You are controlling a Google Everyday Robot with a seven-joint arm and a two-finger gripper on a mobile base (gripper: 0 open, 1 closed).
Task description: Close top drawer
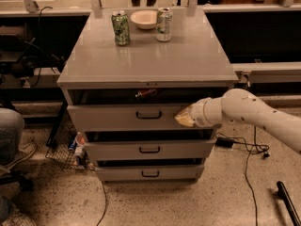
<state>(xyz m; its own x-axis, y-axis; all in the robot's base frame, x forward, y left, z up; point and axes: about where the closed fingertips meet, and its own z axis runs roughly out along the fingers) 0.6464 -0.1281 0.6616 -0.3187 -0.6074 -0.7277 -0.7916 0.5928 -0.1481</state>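
Note:
The top drawer is a wide grey metal drawer with a small dark loop handle at its centre. It stands pulled out a little, with a dark gap above its front and a red object showing inside. My gripper comes in from the right on a white arm. Its yellowish tip rests against the right part of the drawer front, right of the handle.
Two shorter grey drawers sit below. On the cabinet top stand a green can, a white bowl and a silver can. Cables lie on the floor at right; a chair is at left.

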